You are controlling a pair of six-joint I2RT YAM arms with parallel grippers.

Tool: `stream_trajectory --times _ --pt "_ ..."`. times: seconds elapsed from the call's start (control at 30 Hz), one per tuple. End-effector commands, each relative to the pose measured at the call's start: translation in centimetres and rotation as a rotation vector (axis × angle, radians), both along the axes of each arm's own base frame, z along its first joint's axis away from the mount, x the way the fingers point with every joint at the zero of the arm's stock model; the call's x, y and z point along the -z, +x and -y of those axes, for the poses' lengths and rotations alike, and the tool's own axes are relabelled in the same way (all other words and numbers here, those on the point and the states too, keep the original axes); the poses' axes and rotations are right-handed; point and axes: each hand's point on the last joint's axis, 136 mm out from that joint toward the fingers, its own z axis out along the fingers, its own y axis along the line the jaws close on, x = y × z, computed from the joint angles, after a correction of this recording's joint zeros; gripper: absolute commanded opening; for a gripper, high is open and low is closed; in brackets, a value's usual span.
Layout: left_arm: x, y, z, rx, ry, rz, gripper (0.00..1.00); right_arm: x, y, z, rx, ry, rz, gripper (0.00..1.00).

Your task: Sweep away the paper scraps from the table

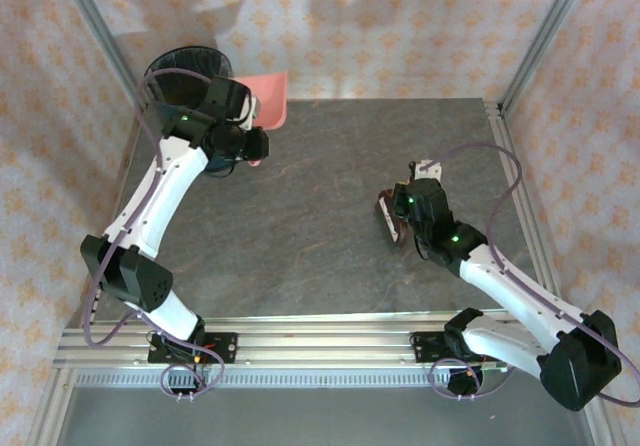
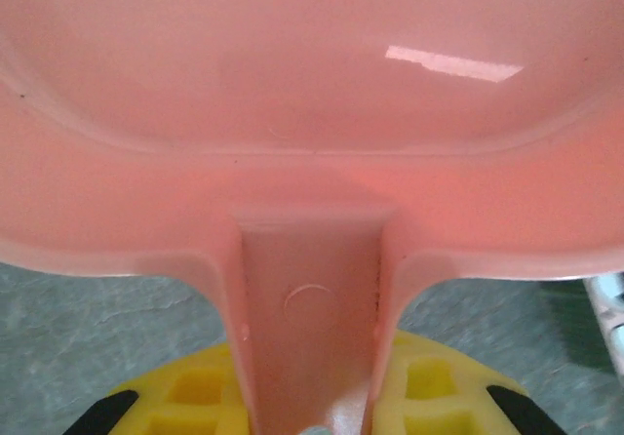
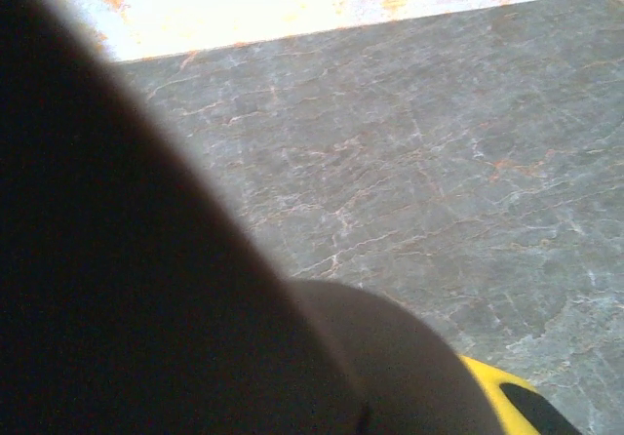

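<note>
Now: left fingers (image 1: 250, 148) are closed tight on the handle of the pink dustpan (image 1: 268, 96), pan beside the dark bin (image 1: 185, 71), far left. Right fingers (image 1: 400, 206) are closed around a dark brown tool (image 1: 388, 221) at centre-right of the counter (image 1: 320, 236).

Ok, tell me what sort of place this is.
Likely a robot test cell, not a home: a left arm and right arm bolted to an aluminium rail, a stone-patterned table boxed in by metal frame posts, and wallpapered panels.
</note>
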Motion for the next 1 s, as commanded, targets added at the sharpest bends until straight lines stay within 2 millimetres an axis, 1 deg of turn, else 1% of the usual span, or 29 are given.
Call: stream_trajectory --times 0.0,0.27,0.43,0.53,0.57,0.77,0.97 --pt "1.9 -1.1 -0.3 0.087 0.174 -0.040 0.00 -1.4 0.0 1.7 0.082 0.000 0.062 0.00" --pt "6.9 -1.6 3.0 0.204 0.292 -0.157 0.00 -1.7 -0.5 3.1 0.126 -0.054 0.063 0.00" --pt "10.1 -1.9 5.6 0.277 0.326 -0.221 0.00 -1.8 -1.0 3.9 0.147 -0.082 0.065 0.00" --pt "11.7 -2.0 7.1 0.319 0.343 -0.245 0.00 -1.8 -1.1 4.1 0.152 -0.092 0.066 0.00" --pt "12.7 -1.9 7.5 0.329 0.354 -0.264 0.00 -1.8 -1.2 4.2 0.153 -0.092 0.067 0.00" --pt "15.2 -2.1 9.6 0.388 0.368 -0.325 0.00 -2.0 -1.4 4.4 0.155 -0.094 0.070 0.00" --pt "17.5 -2.3 10.5 0.421 0.383 -0.388 0.00 -1.9 -1.4 4.3 0.152 -0.090 0.067 0.00"
